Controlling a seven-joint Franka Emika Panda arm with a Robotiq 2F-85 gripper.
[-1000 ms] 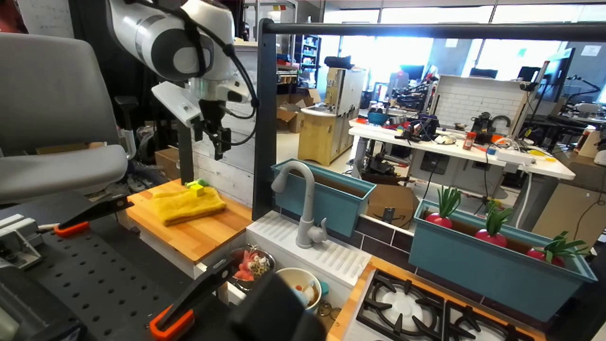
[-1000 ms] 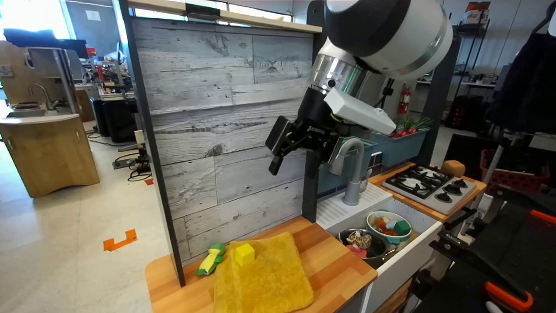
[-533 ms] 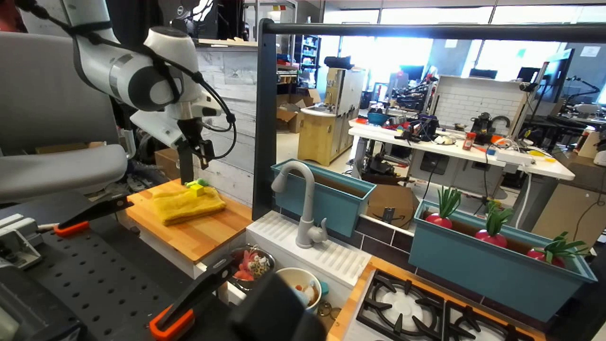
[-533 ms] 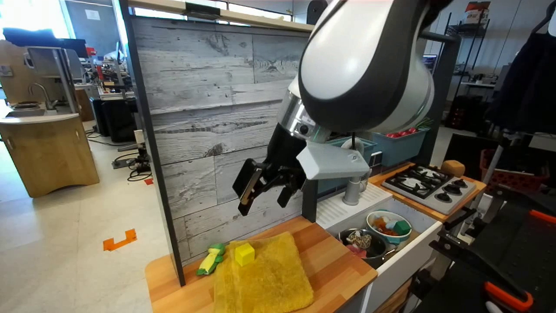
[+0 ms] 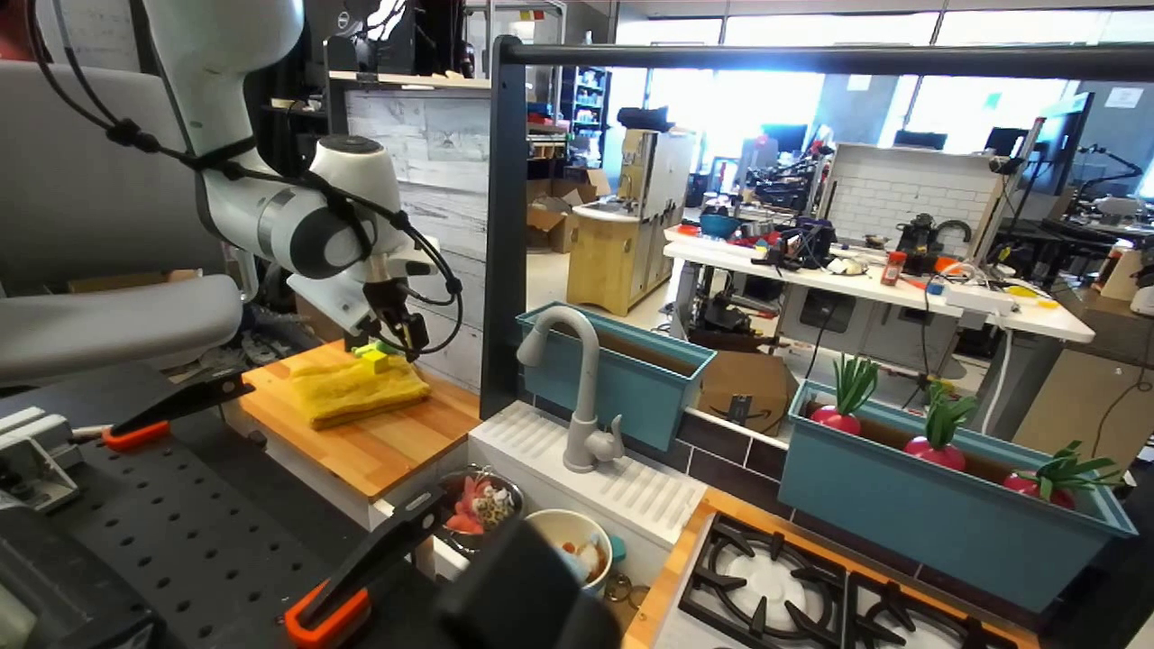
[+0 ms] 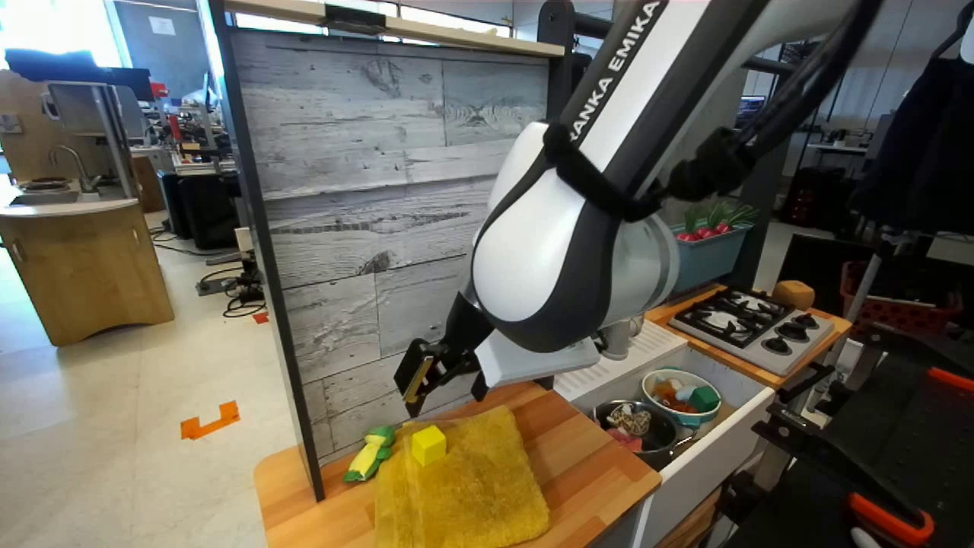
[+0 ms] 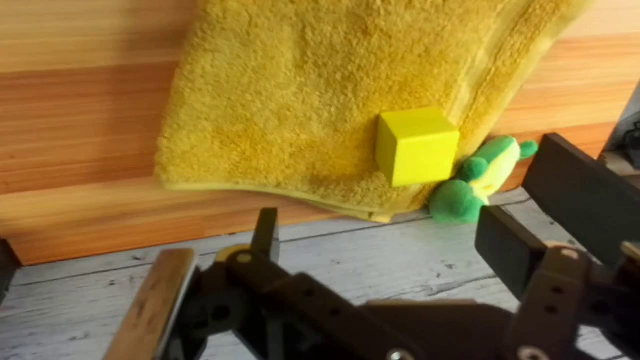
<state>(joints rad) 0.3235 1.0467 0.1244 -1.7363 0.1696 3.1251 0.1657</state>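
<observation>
My gripper (image 7: 377, 222) is open and empty in the wrist view, with wall panel showing between its fingers. In an exterior view the gripper (image 6: 445, 392) is above the back edge of a yellow towel (image 6: 479, 495), close to the wall. A bright yellow cube (image 6: 428, 446) rests on the towel; it also shows in the wrist view (image 7: 420, 150). A green and yellow plush toy (image 6: 370, 454) lies beside the towel against the wall, also visible in the wrist view (image 7: 455, 200). In an exterior view the gripper (image 5: 410, 347) appears just behind the cube (image 5: 375, 362).
A whitewashed plank wall (image 6: 335, 228) backs the wooden counter (image 6: 586, 464). A grey faucet (image 5: 586, 397) stands beside it. Below are a metal pot (image 6: 654, 434) and a white bowl (image 6: 647, 377) holding items. A stove (image 6: 730, 320) and teal planters (image 5: 947, 505) lie further along.
The arm has come down and forward, bringing the gripper from high beside the faucet to low over the towel by the wall. The cube, towel and plush toy have not moved.
</observation>
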